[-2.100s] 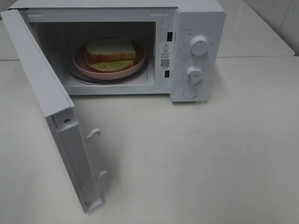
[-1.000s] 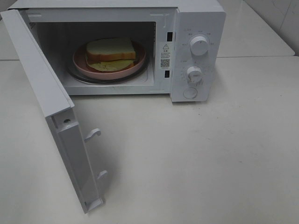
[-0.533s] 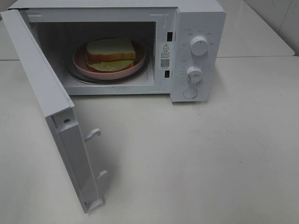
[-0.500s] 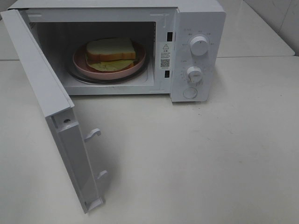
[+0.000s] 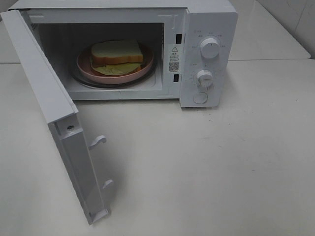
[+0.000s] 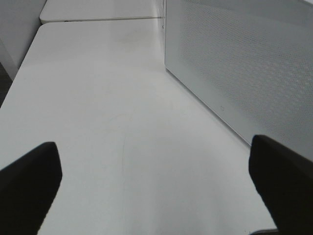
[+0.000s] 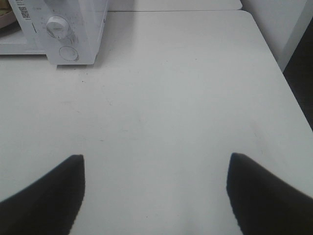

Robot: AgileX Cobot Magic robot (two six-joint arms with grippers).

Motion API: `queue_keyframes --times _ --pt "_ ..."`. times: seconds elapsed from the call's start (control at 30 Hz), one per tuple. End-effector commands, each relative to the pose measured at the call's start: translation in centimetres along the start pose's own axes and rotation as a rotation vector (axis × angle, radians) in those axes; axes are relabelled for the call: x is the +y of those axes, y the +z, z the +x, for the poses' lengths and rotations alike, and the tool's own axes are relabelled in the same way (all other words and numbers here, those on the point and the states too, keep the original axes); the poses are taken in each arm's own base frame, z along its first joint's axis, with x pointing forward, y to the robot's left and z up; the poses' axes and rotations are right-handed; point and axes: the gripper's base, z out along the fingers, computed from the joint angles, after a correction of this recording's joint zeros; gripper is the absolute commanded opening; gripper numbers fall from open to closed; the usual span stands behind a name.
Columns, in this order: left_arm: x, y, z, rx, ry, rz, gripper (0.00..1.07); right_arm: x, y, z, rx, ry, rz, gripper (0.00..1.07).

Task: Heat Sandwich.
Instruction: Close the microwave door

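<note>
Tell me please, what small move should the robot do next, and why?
Probably bring the left gripper, jaws open and empty, against the outer face of the microwave door to swing it shut. The sandwich already sits on its pink plate inside, and the door stands wide open.

Microwave [image 5: 219, 22]: one, with one door [image 5: 42, 78]. Sandwich [image 5: 117, 51]: one. Pink plate [image 5: 84, 65]: one. Glass turntable [image 5: 114, 85]: one. Control dials [image 5: 209, 48]: two. Round button [image 5: 200, 98]: one. Latch hooks [image 5: 98, 141] on the door: two. Also counted: one left hand [image 6: 155, 181], one right hand [image 7: 156, 191].
</note>
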Motion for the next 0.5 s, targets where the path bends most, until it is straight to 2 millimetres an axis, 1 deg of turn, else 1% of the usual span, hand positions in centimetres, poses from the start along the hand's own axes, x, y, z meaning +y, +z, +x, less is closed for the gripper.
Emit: queue_keyframes --times 0.03,0.5 --pt "-0.04 -0.31 0.24 -0.025 -0.002 0.002 1.0 0.01 -0.21 0.27 -0.028 -0.008 0.004 0.76" --pt "-0.08 -0.31 0.24 -0.025 -0.005 0.006 1.0 0.01 -0.21 0.27 -0.028 -0.008 0.004 0.76"
